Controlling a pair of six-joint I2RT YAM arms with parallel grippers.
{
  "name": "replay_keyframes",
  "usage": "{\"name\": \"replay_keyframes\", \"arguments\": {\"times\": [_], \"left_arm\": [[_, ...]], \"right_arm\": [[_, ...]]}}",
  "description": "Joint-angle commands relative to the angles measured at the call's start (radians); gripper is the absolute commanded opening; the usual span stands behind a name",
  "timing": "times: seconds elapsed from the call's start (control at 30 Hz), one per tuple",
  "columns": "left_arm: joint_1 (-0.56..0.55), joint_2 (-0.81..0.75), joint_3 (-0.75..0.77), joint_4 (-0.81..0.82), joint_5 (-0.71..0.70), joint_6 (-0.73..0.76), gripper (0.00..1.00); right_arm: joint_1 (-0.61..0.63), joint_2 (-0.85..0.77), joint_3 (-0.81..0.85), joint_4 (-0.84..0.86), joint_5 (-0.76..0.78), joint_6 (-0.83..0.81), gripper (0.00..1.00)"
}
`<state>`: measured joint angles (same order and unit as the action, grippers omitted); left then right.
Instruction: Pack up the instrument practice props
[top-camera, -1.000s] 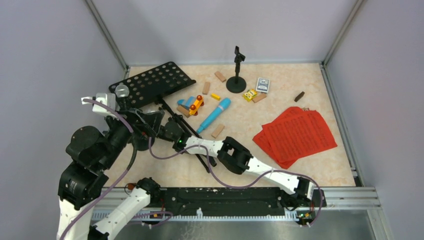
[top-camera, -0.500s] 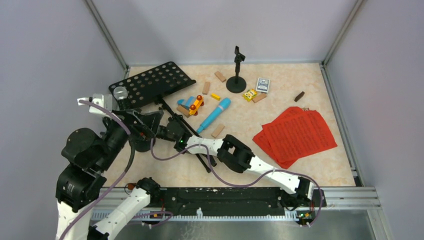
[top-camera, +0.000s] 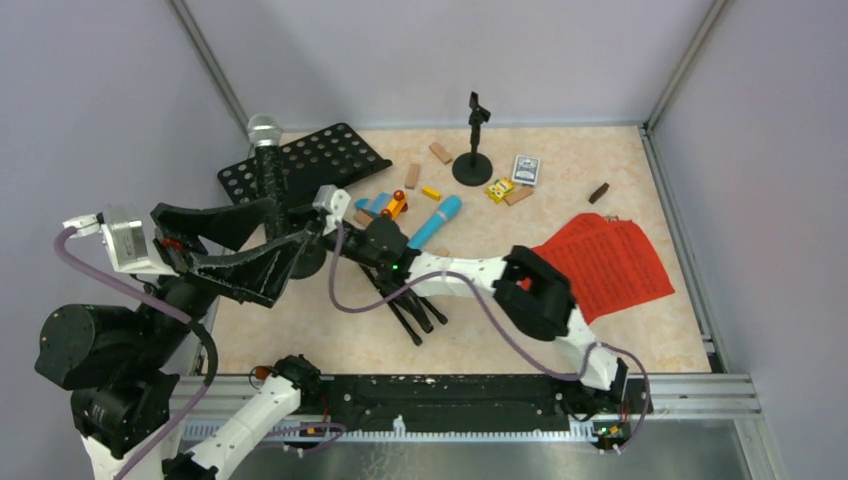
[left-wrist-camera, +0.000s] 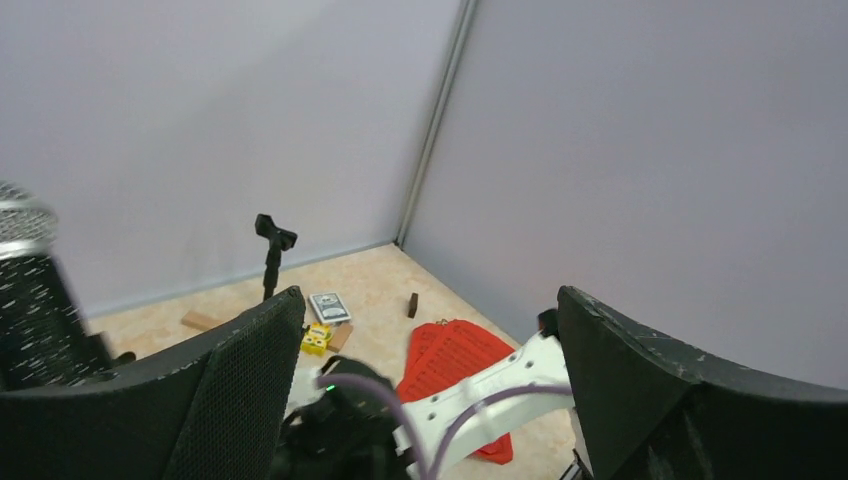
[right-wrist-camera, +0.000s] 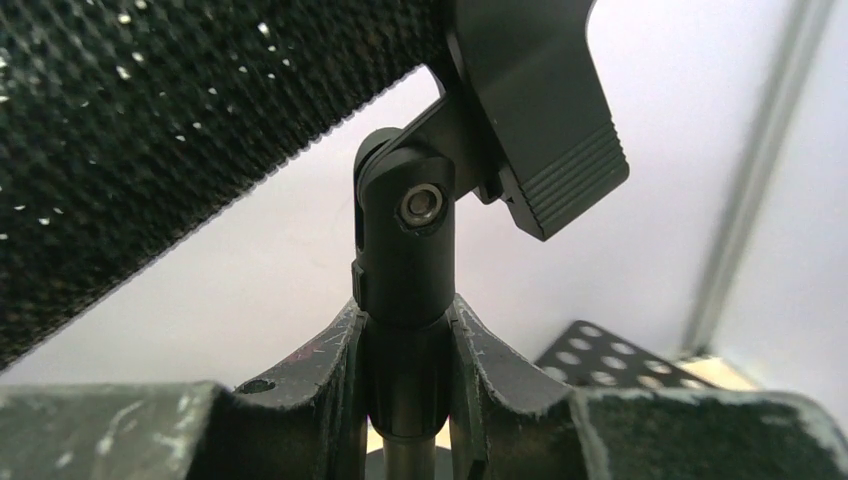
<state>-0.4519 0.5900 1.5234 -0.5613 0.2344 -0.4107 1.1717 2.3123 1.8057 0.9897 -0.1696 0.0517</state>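
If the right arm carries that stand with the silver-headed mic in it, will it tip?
Likely top-heavy: the black silver-headed microphone sits in the mic holder's clip, above the grip. The right gripper clamps only the thin round stem, so the stand may twist in that hold. The clip's pivot joint could sag if loose.

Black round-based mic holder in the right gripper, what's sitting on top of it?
A black silver-headed microphone sits clipped in the black mic holder, head up. The right gripper clamps the stem. The open left gripper partly hides its base.
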Motion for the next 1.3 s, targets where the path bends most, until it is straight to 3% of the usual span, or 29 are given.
{"name": "replay_keyframes", "arguments": {"times": [0.0,0.33,0.53,0.7,0.87,1.03,1.27], "left_arm": [[0.004,0.023,0.011,0.062,0.067,-0.024,0.99],[0.004,0.002,-0.131,0.088,0.086,-0.082,0.99],[0.004,0.015,-0.172,0.118,0.111,-0.099,0.99],[0.004,0.007,-0.213,0.158,0.088,-0.125,0.99],[0.004,0.01,-0.255,0.156,0.111,-0.146,0.99],[0.003,0.012,-0.308,0.134,0.101,-0.15,0.99],[0.004,0.021,-0.332,0.106,0.084,-0.153,0.99]], "right_arm": [[0.008,-0.389,-0.27,0.151,0.147,-0.166,0.0],[-0.069,-1.07,-1.038,-0.082,0.349,-0.279,0.0],[-0.078,-1.45,-1.303,-0.313,0.418,-0.304,0.0],[-0.079,-1.652,-1.49,-0.325,0.472,-0.272,0.0],[-0.082,-1.621,-1.642,-0.106,0.502,-0.262,0.0],[-0.126,-1.404,-1.713,0.218,0.488,-0.215,0.0],[-0.188,-1.09,-1.663,0.503,0.41,-0.153,0.0]]}}
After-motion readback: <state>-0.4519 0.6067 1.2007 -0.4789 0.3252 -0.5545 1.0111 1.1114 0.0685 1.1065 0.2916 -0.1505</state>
